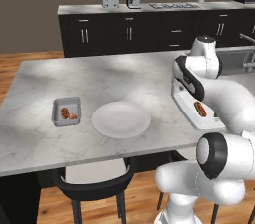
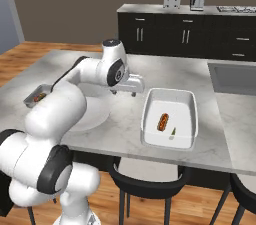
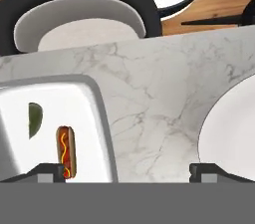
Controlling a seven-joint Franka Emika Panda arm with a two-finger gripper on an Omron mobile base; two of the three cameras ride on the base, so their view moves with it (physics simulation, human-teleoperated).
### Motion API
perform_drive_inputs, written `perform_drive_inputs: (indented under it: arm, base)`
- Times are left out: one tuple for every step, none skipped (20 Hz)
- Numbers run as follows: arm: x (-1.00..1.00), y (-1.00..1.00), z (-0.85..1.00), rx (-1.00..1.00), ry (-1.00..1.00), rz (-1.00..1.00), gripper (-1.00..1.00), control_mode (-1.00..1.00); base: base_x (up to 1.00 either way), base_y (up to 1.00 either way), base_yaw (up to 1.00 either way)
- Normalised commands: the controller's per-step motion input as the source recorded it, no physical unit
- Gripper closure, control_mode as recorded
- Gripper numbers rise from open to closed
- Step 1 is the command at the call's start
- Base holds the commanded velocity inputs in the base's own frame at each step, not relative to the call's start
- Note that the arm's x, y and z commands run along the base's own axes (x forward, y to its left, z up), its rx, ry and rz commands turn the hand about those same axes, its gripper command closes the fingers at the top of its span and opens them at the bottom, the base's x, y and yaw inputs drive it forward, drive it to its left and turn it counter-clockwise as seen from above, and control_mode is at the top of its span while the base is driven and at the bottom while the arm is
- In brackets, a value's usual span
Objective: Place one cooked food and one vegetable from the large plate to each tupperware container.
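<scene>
**With both containers filled, the end effector hangs open between plate and white container**

While the large plate (image 1: pixel 121 119) lies bare in the left base view, the small grey container (image 1: pixel 66 111) sits just to its left on the surface (image 1: pixel 99 76), holding a brownish cooked piece and a small orange bit beside it. On the far side of the plate, partly hidden by the arm, the white container (image 1: pixel 191 113) holds a hot dog (image 1: pixel 199 109). By my reading, nothing is left on the plate to move.

Seen from the right base view, the end effector (image 2: pixel 134 91) hovers over the marble just beyond the white container's far left corner, with the plate behind the arm on the other side. The hot dog (image 2: pixel 163 122) lies in the middle of that container, its long axis running from the near rim to the far rim, and a small green vegetable (image 2: pixel 173 131) rests just beside it. The grey container (image 2: pixel 37 96) stands well apart at the far left.

From the hand view, both fingertips (image 3: pixel 50 173) stand wide apart with part of the white container and bare marble between them, so the end effector is open and carrying nothing. The hot dog (image 3: pixel 65 151) lies close by the left fingertip, lengthwise up the picture, the green piece (image 3: pixel 35 118) beyond it; the plate's rim (image 3: pixel 224 123) curves in by the other tip. Any coming move, I judge, is a retreat rather than a reach.
</scene>
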Motion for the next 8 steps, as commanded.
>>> perform_drive_inputs:
  arm:
    - [0.0, 1.0, 0.51, -0.07, 0.2, 0.07, -1.0, -1.0]
    - [0.0, 1.0, 0.46, -0.06, 0.18, 0.07, -1.0, -1.0]
    - [-0.17, 1.0, 0.22, -0.01, 0.17, 0.03, -1.0, -1.0]
    - [-0.45, 1.0, 0.0, 0.0, 0.07, 0.0, -1.0, -1.0]
    - [-0.62, 1.0, -0.02, 0.0, 0.04, 0.0, -1.0, -1.0]
    - [-0.66, 1.0, -0.19, 0.0, 0.05, 0.0, -1.0, -1.0]
    - [-0.74, 0.89, -0.32, 0.0, 0.08, 0.0, -1.0, -1.0]
    - [-0.92, 0.48, -0.44, 0.0, 0.04, 0.0, -1.0, -1.0]
  base:
    - [0.0, 0.0, 0.0]
    - [0.0, 0.0, 0.0]
    - [0.0, 0.0, 0.0]
    - [0.0, 0.0, 0.0]
    - [0.0, 0.0, 0.0]
    - [0.0, 0.0, 0.0]
    - [0.0, 0.0, 0.0]
    - [0.0, 0.0, 0.0]
